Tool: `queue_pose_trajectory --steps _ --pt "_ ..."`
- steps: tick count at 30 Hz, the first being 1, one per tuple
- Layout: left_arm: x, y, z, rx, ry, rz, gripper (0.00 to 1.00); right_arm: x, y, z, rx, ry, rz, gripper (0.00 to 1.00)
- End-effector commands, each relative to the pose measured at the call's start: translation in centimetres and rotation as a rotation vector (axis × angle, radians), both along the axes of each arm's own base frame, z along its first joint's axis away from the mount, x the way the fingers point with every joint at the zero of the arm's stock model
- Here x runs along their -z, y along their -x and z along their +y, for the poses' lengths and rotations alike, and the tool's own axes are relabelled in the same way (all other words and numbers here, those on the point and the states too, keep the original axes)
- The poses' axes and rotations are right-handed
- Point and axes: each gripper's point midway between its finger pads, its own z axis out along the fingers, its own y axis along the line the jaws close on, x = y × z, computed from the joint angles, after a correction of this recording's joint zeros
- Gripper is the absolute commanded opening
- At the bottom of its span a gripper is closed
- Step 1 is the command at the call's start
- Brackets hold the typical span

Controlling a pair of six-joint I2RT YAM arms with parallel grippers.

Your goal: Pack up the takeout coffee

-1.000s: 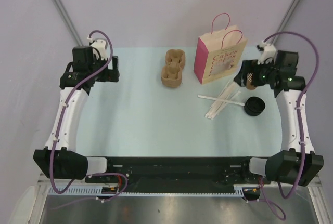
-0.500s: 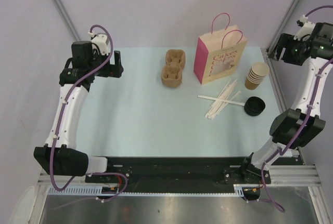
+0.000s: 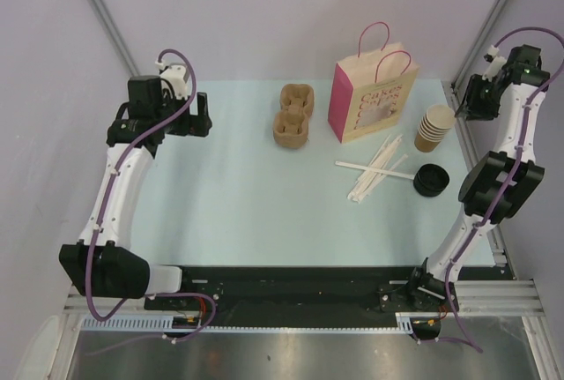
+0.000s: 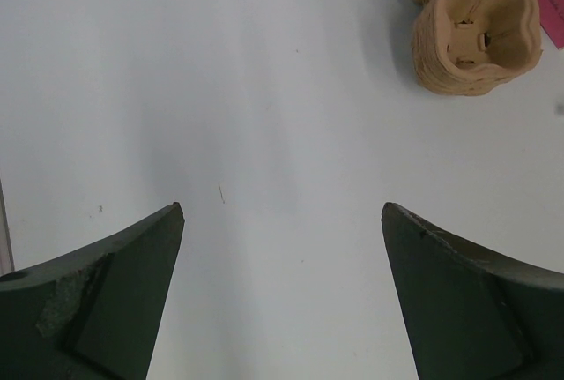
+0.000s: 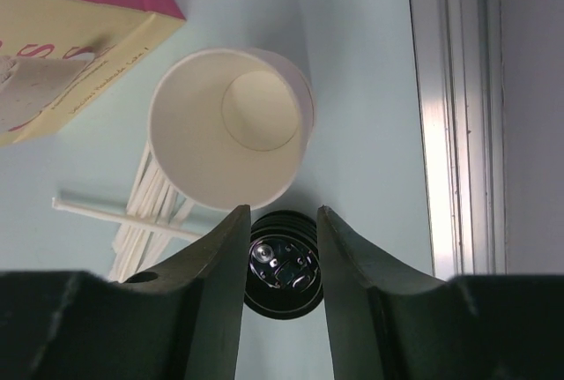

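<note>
The takeout coffee shows in no view. A pink paper bag (image 3: 370,98) stands upright at the back of the table, its corner also visible in the right wrist view (image 5: 79,45). My right gripper (image 3: 467,102) hangs high over the table's right back corner. Its jaws (image 5: 282,211) stand a narrow gap apart with nothing between them, far above a stack of pale lidless cups (image 5: 225,129) and a stack of black lids (image 5: 282,265). My left gripper (image 3: 201,115) is wide open and empty (image 4: 282,208) over bare table at the back left.
The cup stack (image 3: 434,127) stands right of the bag, with the black lids (image 3: 431,180) in front of it. White sticks (image 3: 374,168) lie fanned beside them. Brown pulp cup carriers (image 3: 293,115) sit left of the bag. A metal frame rail (image 5: 449,115) runs along the right edge.
My right arm has moved from beside the cup stack to the right back corner, and its jaws have narrowed. The left arm has shifted only slightly.
</note>
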Motion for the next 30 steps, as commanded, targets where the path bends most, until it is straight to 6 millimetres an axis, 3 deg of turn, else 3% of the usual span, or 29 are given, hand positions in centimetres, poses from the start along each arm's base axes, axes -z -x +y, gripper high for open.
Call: queue_pose_trajectory --steps 1,14,23,30 --pt "-1.1 -0.3 -0.7 0.014 0.028 -0.05 0.99 -1.1 -1.4 -0.4 0.0 0.059 -0.03 0.41" --pt "-0.9 -0.5 -1.0 0.025 0.038 -0.037 0.99 1.6 -3.0 -1.1 0.008 0.056 0.007 0.35" --pt "-0.1 -0.4 -0.8 0.02 0.028 -0.023 1.0 2.0 -3.7 -0.3 -0.011 0.049 0.008 0.2" --pt "-0.2 -0.7 -0.8 0.018 0.028 -0.027 0.99 2.4 -3.9 -0.1 -0.013 0.049 0.015 0.19"
